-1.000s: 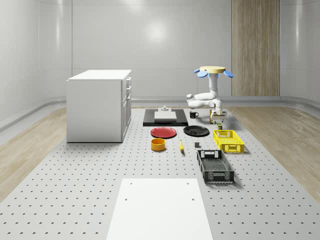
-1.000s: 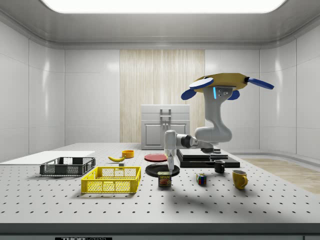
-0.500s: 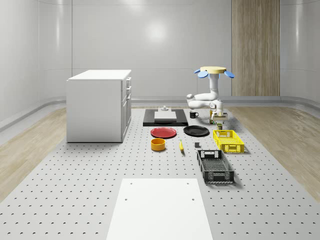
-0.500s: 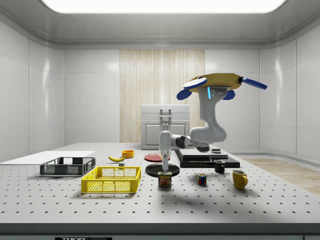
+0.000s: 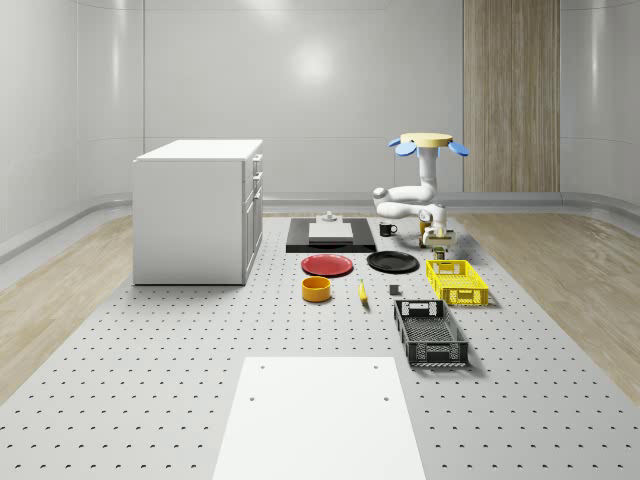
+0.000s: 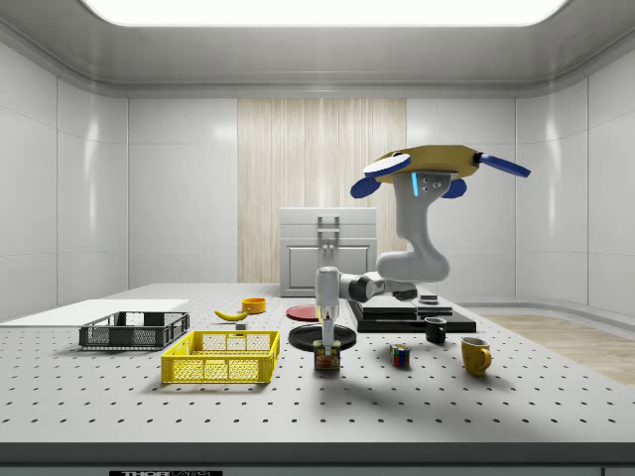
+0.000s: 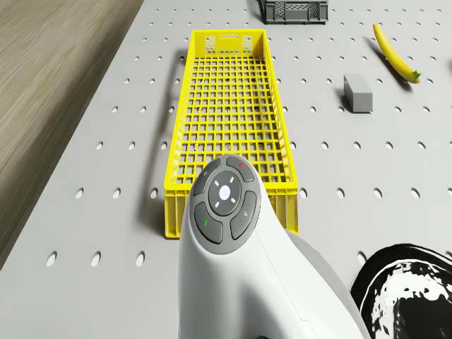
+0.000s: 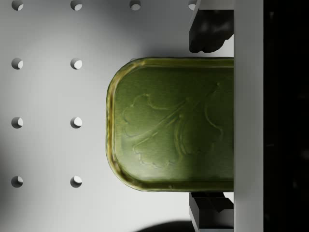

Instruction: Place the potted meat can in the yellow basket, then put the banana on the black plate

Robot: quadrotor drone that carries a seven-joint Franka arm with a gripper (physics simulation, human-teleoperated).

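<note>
The potted meat can (image 8: 169, 125) stands on the table just beyond the end of the yellow basket (image 5: 457, 297), and its green top is seen from above in the wrist view. My gripper (image 6: 326, 348) points straight down over the can (image 6: 326, 362), open, one finger (image 8: 207, 36) on each long side. The drone (image 6: 437, 164) hovers above the table behind the can. The yellow basket (image 7: 176, 141) holds nothing. The banana (image 5: 362, 291) lies on the table between the orange bowl and the crates. The black plate (image 5: 392, 262) lies beside the can.
A black crate (image 5: 430, 332) lies in front of the yellow basket. A red plate (image 5: 327, 264), an orange bowl (image 5: 316, 289) and a white cabinet (image 5: 200, 210) are further left. A cube (image 6: 400, 354), a black mug (image 6: 435, 329) and a yellow mug (image 6: 475, 354) stand near the can.
The drone shifted toward the side view's left and the arm swung upright. The gripper then came down until its fingers straddled the can. The can has not moved.
</note>
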